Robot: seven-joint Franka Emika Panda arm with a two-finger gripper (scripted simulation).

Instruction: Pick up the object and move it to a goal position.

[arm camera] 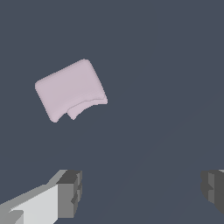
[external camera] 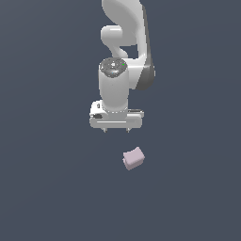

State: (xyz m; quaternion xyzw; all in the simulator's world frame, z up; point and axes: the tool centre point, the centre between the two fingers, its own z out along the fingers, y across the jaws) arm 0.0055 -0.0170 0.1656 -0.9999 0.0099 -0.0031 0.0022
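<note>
The object, a small pale pink-lilac block (external camera: 133, 158) with rounded edges, lies on the dark grey floor, turned at an angle. My gripper (external camera: 116, 130) hangs above the floor, behind the block and a little toward the exterior view's left, apart from it. Only its short fingertips (external camera: 105, 130) show below the white hand. In the wrist view the block (arm camera: 71, 89) lies off to one side of the open gap of the gripper (arm camera: 140, 192), whose grey pads (arm camera: 70, 193) stand wide apart with nothing between them.
The white arm (external camera: 123, 37) rises behind the hand. The plain dark grey floor (external camera: 47, 188) spreads all around with no other objects or edges in view.
</note>
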